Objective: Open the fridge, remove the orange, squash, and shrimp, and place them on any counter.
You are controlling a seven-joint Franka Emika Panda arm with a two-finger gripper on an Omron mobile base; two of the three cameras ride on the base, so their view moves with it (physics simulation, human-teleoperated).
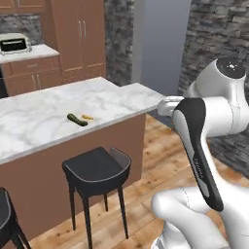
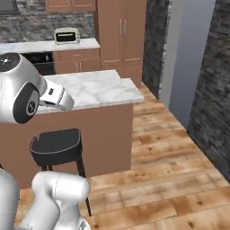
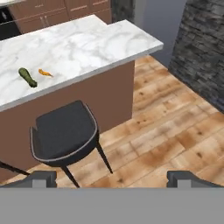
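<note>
Pincer (image 3: 112,178) spread wide, holding nothing — tips dark at the bottom of the hand view, aimed down over a black stool (image 3: 64,132) and the wooden floor (image 3: 175,127). Squash (image 1: 77,119) lying flat on the white marble desk (image 1: 121,97), shrimp (image 1: 88,117) just beside it, apart. Arm folded high, elbow bent — wrist level, off the desk's end. Grey panel beyond, between stone walls.
</note>
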